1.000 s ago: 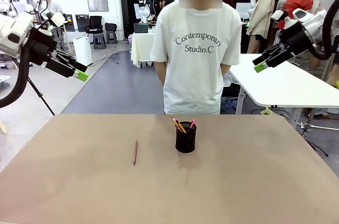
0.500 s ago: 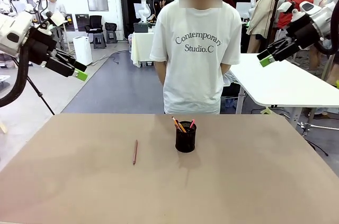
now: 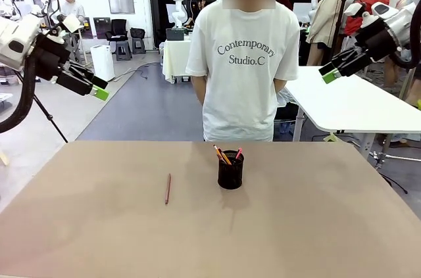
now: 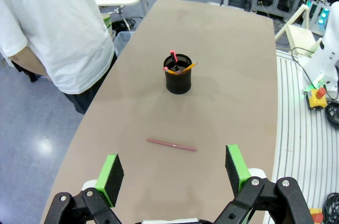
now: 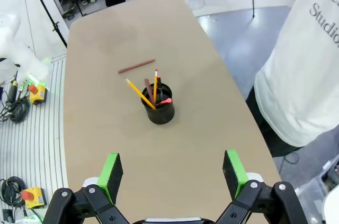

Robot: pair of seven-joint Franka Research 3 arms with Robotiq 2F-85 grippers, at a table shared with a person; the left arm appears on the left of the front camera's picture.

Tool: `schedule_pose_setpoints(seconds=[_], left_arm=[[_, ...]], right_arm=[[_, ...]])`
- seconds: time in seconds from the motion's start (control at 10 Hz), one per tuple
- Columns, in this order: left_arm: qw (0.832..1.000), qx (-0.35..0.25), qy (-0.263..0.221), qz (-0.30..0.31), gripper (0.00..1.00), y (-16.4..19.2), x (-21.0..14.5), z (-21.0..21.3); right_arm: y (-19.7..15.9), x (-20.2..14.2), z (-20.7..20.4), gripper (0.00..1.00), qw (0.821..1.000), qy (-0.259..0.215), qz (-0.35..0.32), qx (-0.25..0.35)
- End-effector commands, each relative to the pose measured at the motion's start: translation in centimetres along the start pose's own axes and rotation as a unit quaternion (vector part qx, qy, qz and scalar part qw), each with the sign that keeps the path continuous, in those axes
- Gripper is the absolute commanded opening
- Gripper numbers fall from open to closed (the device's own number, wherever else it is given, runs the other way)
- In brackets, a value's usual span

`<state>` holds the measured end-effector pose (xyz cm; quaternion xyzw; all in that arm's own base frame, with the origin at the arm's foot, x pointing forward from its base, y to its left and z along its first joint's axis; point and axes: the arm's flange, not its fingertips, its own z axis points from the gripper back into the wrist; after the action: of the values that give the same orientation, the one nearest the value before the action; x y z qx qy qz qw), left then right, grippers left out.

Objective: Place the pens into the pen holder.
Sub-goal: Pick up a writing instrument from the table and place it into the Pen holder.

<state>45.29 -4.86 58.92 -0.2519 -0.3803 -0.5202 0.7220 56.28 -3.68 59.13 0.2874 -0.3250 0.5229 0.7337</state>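
Observation:
A black mesh pen holder [image 3: 231,171] [image 4: 178,78] [image 5: 158,108] stands near the middle of the table with several pens [image 3: 223,155] [image 5: 149,90] sticking out of it, among them yellow-orange ones and a dark one with a pink-red end. A reddish-brown pen [image 3: 168,188] [image 4: 171,144] [image 5: 136,66] lies flat on the table left of the holder. My left gripper [image 3: 100,89] [image 4: 174,170] hangs open, high above the table's left side. My right gripper [image 3: 326,75] [image 5: 172,171] is open too, high at the right. Nothing is between either pair of fingers.
A person in a white T-shirt [image 3: 243,61] stands at the far edge of the brown table [image 3: 296,225], hands behind the back. A white table [image 3: 355,104] stands at the back right.
My right gripper has risen a little and moved right, then stopped. The left arm, the pens and the holder have not moved.

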Motion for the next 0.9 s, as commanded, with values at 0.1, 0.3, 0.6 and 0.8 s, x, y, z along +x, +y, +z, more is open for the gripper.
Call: schedule_pose_setpoints(seconds=[0.1,0.3,0.6,0.8], left_arm=[[1.000,0.002,-0.001,-0.001,1.00,-0.06,0.08,-0.01],[1.000,0.002,-0.001,-0.001,1.00,-0.06,0.08,-0.01],[1.000,0.002,-0.001,-0.001,1.00,-0.06,0.08,-0.01],[1.000,0.002,-0.001,-0.001,1.00,-0.06,0.08,-0.01]], right_arm=[[0.01,0.07,0.16,1.00,1.000,0.000,0.000,-0.003],[0.01,0.07,0.16,1.00,1.000,0.000,0.000,-0.003],[0.01,0.07,0.16,1.00,1.000,0.000,0.000,-0.003],[0.01,0.07,0.16,1.00,1.000,0.000,0.000,-0.003]])
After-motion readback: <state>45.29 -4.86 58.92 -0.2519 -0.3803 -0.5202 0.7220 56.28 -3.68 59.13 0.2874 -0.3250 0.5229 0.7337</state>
